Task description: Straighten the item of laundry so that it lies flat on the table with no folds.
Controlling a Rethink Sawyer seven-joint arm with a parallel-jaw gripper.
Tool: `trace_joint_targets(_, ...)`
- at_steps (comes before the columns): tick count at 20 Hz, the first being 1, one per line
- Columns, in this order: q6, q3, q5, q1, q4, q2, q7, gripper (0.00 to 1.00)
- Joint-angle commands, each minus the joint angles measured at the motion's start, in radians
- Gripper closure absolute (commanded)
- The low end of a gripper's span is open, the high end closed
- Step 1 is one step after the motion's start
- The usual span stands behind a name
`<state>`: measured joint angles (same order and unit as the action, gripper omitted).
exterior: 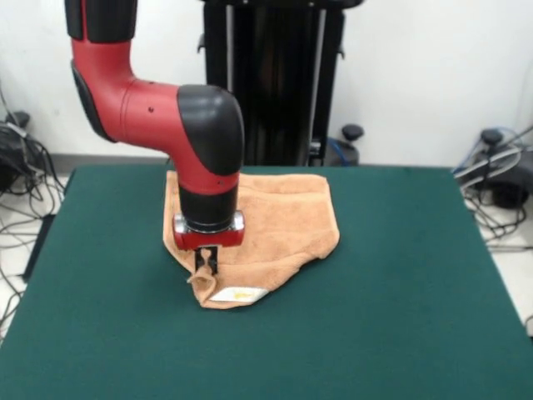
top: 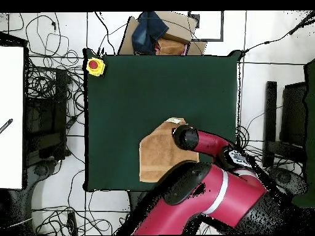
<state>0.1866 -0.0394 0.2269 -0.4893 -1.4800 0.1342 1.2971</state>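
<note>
The peach-orange towel (exterior: 283, 221) lies crumpled on the green table (exterior: 400, 292), at its far middle. Its near part narrows to a folded point with a white label (exterior: 238, 293). My gripper (exterior: 204, 267) points straight down over the towel's near left edge. It is shut on a small raised curl of cloth (exterior: 199, 282) just above the table. In the overhead view the towel (top: 157, 158) lies near the table's (top: 135, 92) bottom edge. The arm's black wrist (top: 183, 136) covers its upper right corner and hides the gripper.
A yellow box with a red button (top: 95, 66) sits at the table's upper left corner in the overhead view. A cardboard box with dark cloth (top: 161, 34) stands beyond the top edge. Cables lie on the floor around the table. The black pedestal (exterior: 275, 83) rises behind the towel.
</note>
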Motion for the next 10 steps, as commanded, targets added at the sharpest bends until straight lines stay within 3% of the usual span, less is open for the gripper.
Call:
trace_joint_targets(1,0.003,-0.042,-0.024,-0.052,-0.068,0.027,0.184,1.0)
trace_joint_targets(5,-0.021,-0.003,-0.024,-0.01,-0.082,0.048,0.216,1.0)
trace_joint_targets(10,-0.038,0.002,-0.019,-0.016,-0.078,0.038,0.215,1.0)
